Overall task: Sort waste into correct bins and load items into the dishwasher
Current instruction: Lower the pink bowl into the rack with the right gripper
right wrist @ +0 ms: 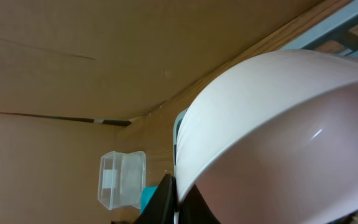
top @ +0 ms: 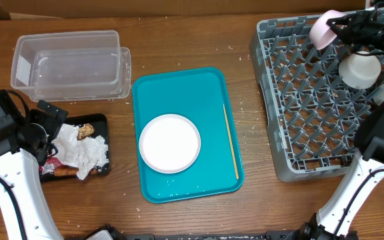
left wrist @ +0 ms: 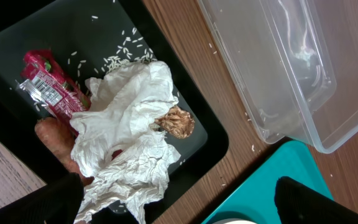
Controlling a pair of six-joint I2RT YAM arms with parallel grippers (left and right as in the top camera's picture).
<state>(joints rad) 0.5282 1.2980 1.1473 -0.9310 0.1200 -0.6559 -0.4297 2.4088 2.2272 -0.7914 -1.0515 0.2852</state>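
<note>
Grey dish rack sits right of the teal tray, and over its far edge the right fingers are clenched on the pale pink bowl. Left of the teal tray, the black tray holds crumpled napkins, with the left fingers spread wide above them.

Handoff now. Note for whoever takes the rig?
Left gripper: open, above the shallow black plastic tray.
Right gripper: shut on the pale pink round bowl, over the grey plastic dish rack, far side.
Done: crumpled white napkins, red crinkled wrapper, orange carrot, brown food bit in the black tray; small white cup in the rack.
To do: seat the pink bowl; load the round white plate and thin wooden stick from the teal tray.
</note>
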